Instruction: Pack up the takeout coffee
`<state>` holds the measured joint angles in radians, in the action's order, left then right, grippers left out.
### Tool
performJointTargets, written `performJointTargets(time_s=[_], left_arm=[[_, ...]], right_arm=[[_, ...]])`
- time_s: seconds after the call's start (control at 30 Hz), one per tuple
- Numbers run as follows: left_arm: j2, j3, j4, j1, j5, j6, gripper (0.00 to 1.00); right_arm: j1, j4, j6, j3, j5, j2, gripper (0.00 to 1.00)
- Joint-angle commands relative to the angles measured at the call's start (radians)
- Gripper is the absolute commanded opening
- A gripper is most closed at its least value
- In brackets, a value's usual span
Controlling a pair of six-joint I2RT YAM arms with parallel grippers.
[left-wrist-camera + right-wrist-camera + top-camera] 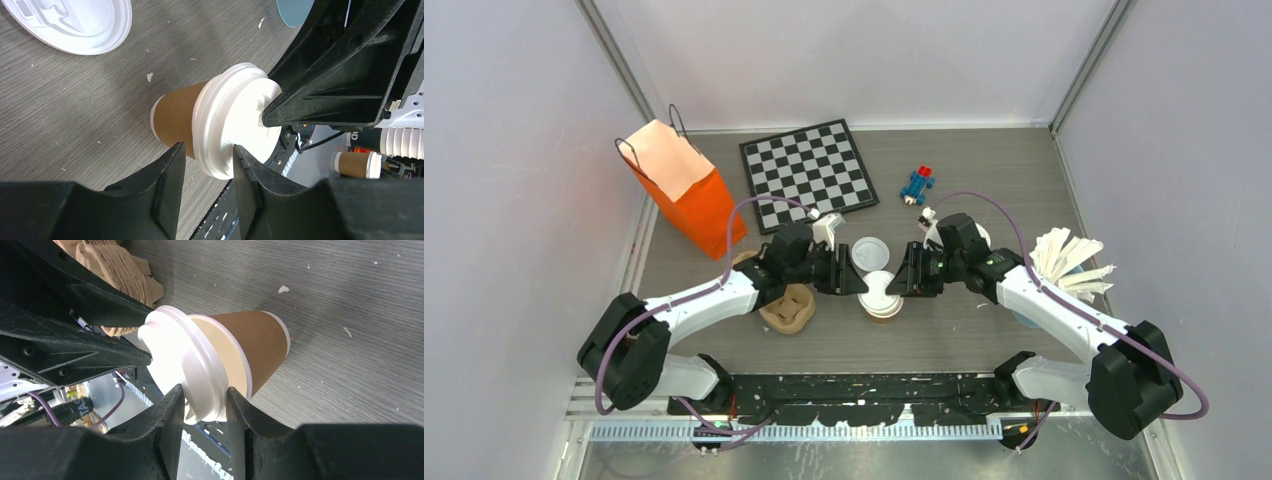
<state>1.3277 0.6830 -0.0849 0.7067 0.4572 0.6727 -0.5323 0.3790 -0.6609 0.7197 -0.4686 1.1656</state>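
Observation:
One takeout coffee [881,296], a brown paper cup [175,116] with a white lid [235,120], stands at the table's middle between both grippers. My left gripper [856,283] straddles the lid's rim [207,150]. One of its fingers touches the lid's top, and the other stands a small gap off below the rim. From the other side, my right gripper [902,285] pinches the same lid's rim [204,392], both fingers touching it. The cup [252,347] leans slightly. A second small lidded cup [356,164] shows past the table's near edge.
A loose white lid [869,250] lies just behind the cup. A tan pulp tray [789,308] sits left of it under my left arm. At the back are an orange paper bag [692,200], a chessboard [809,172] and a small toy [916,185]. White packets [1069,262] fan out at the right.

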Motion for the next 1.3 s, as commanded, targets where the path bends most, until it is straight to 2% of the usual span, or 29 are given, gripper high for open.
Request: performJointTargets(time_s=[0.0, 0.23, 0.63, 0.83, 1.07, 1.27], left_arm=[[0.005, 0.008, -0.023, 0.0, 0.027, -0.005, 0.4], [0.026, 0.005, -0.044, 0.001, 0.044, 0.01, 0.37], [0.031, 0.013, -0.046, 0.002, 0.055, 0.013, 0.38], [0.049, 0.023, -0.058, 0.003, 0.067, 0.02, 0.36], [0.047, 0.035, -0.06, 0.002, 0.067, 0.027, 0.28], [0.029, 0.045, -0.051, 0.002, 0.061, 0.033, 0.26]], right_arm=[[0.005, 0.001, 0.001, 0.006, 0.018, -0.011, 0.41], [0.005, 0.023, 0.0, 0.014, 0.04, -0.027, 0.45], [0.005, 0.059, 0.015, 0.029, 0.063, -0.049, 0.46], [0.005, 0.057, 0.016, 0.036, 0.068, -0.055, 0.42], [0.005, 0.057, 0.024, 0.056, 0.07, -0.053, 0.31], [0.005, 0.058, 0.02, 0.063, 0.078, -0.065, 0.29]])
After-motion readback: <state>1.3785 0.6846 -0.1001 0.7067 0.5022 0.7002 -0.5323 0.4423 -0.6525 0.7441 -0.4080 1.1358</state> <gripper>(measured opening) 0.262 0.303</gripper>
